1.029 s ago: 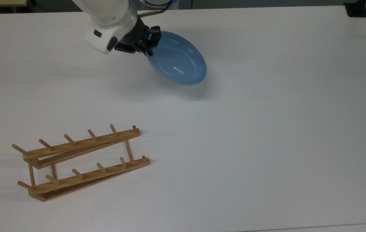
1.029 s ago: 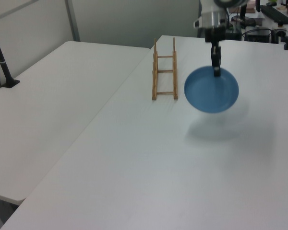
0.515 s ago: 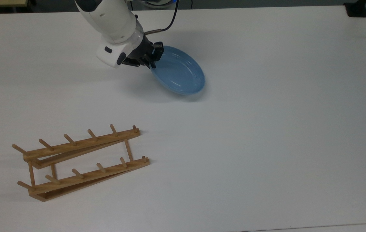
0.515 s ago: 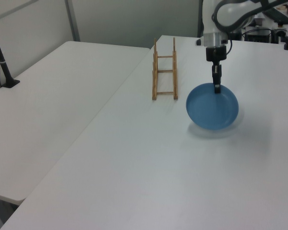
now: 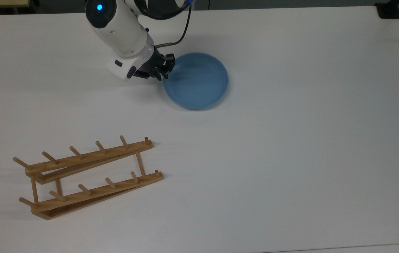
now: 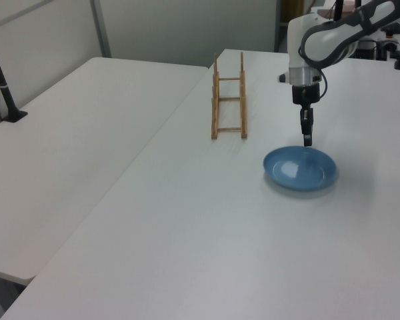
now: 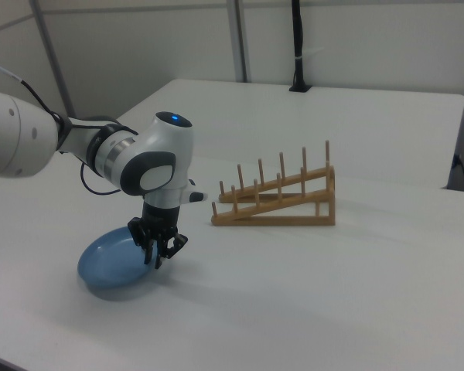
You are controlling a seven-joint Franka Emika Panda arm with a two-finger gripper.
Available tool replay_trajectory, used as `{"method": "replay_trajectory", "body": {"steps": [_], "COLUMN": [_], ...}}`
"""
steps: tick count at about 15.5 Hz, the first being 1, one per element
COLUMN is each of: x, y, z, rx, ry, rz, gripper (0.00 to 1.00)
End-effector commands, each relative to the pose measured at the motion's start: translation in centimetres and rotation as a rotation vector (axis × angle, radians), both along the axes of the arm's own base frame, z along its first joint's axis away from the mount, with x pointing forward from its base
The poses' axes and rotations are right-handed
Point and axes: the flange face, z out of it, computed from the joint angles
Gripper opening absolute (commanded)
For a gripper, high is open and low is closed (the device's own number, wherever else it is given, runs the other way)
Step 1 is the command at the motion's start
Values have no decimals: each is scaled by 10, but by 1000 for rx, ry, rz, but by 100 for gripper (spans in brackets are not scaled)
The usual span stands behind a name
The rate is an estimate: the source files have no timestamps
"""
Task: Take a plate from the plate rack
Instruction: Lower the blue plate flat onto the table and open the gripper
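Reaches in from the top view's upper edge, white forearm slanting down toward the top view's lower right, a blue light glowing on the joint housing and a black cable looping off the wrist. Ends in the black gripper (image 5: 164, 69) (image 6: 307, 140) (image 7: 159, 259), pointing straight down in the left view below a vertical wrist. Shows the fingers (image 7: 152, 255) spread slightly apart in the right view, tips low near the surface, clasping nothing.
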Motion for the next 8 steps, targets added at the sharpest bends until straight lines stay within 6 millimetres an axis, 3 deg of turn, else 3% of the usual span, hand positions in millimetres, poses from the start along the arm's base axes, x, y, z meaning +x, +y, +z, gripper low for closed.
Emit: {"method": "replay_trajectory", "body": {"steps": [1,5,8], "x": [-1,11,24], "y": [-7,-6,1], "z": [8,50,110], "rx": [-13,-23,-45], "ry": [-28,-73,-67], "rz": [4,-51,-159], "gripper": [100,100,100]}}
